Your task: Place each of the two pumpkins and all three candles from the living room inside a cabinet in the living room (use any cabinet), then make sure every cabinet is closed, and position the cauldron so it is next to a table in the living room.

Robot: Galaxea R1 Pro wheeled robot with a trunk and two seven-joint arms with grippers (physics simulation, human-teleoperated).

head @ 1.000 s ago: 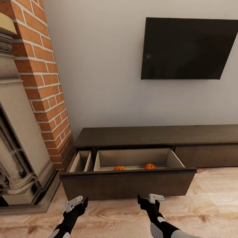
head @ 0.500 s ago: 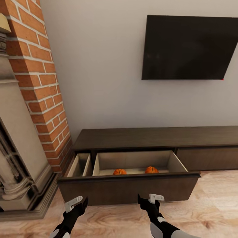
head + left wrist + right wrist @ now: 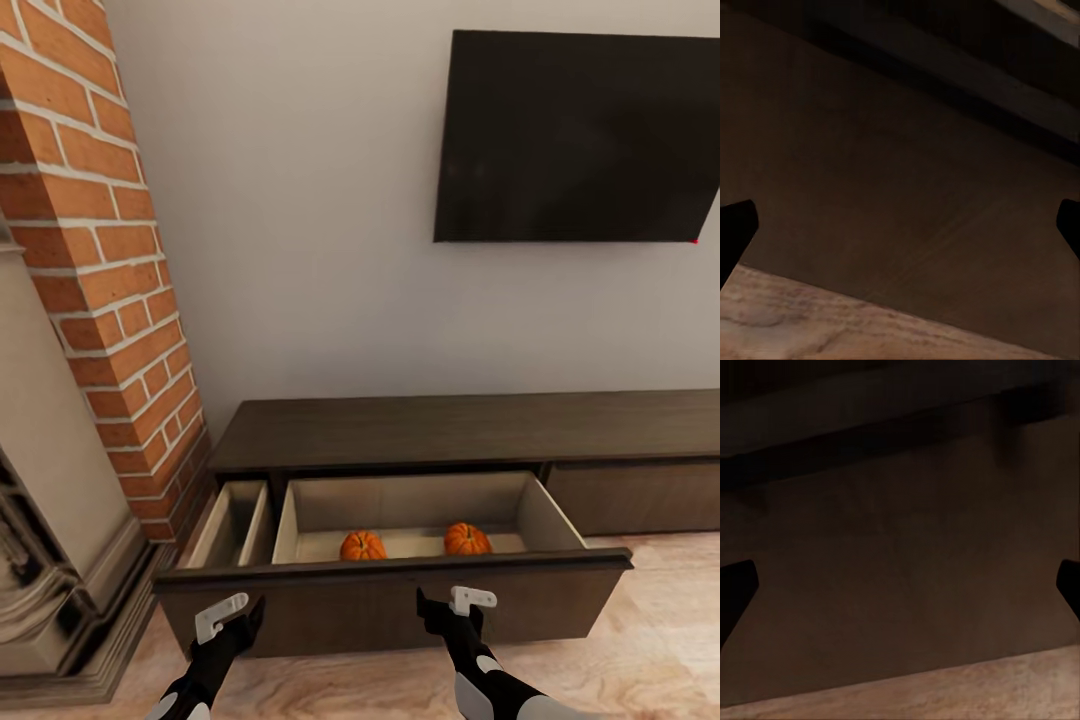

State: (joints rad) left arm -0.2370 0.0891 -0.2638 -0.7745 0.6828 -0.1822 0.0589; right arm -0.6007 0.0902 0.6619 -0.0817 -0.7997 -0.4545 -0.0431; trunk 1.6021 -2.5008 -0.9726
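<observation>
Grippers hang low before the drawer front: left gripper (image 3: 245,612) and right gripper (image 3: 432,607), each with fingers spread wide and empty. Beyond them the cabinet (image 3: 470,430) has its drawer (image 3: 400,600) pulled out, and two pumpkins (image 3: 362,546) (image 3: 467,539) sit apart inside. Farther back, the television (image 3: 580,140) hangs on the wall beside the brick fireplace (image 3: 90,270).
</observation>
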